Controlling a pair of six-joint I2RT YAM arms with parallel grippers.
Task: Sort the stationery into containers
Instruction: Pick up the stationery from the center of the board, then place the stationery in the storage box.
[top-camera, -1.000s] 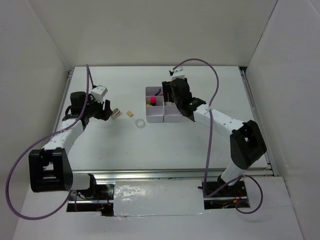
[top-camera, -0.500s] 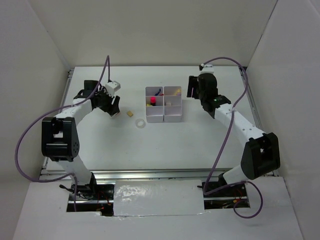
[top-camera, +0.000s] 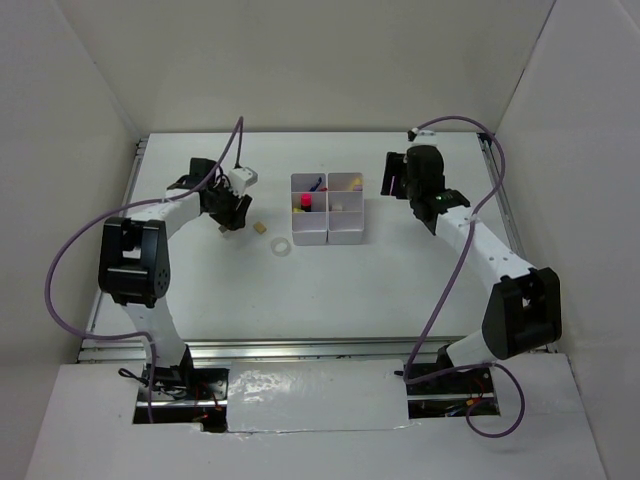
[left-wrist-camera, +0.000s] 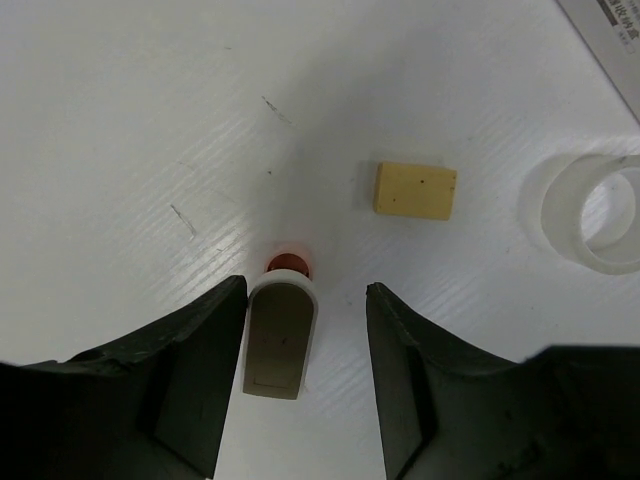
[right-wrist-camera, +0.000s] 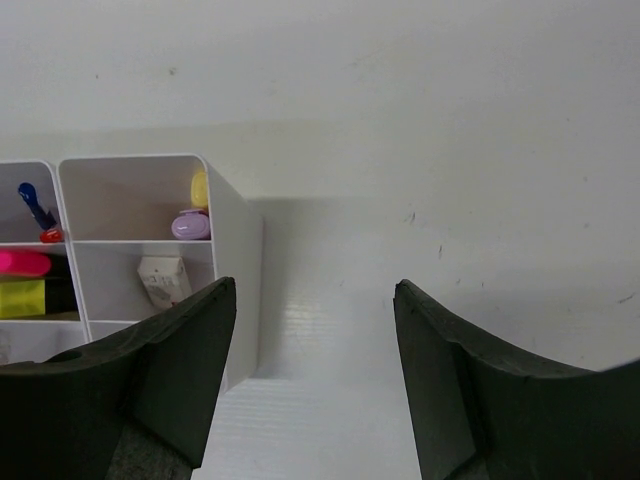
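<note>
My left gripper (top-camera: 228, 214) is open and low over the table, left of the white compartment block (top-camera: 328, 232). In the left wrist view its jaws (left-wrist-camera: 306, 300) straddle a small grey clip (left-wrist-camera: 281, 338) with a white rim and a red tip, which lies against the left finger. A tan eraser (left-wrist-camera: 415, 190) and a clear tape ring (left-wrist-camera: 596, 212) lie beyond it. My right gripper (top-camera: 389, 178) is open and empty, right of the block. The right wrist view shows the block (right-wrist-camera: 240, 270) holding a lilac tube (right-wrist-camera: 189, 225), a yellow stick (right-wrist-camera: 200, 187), pink (right-wrist-camera: 24, 263) and yellow (right-wrist-camera: 24, 297) highlighters.
The eraser (top-camera: 260, 227) and tape ring (top-camera: 282, 246) lie on the table between my left gripper and the block. A pen with a blue end (right-wrist-camera: 33, 208) and a white printed piece (right-wrist-camera: 164, 280) sit in other compartments. White walls enclose the table.
My left gripper swung right and came down around the clip. My right gripper left the block's top and moved right and back, open.
</note>
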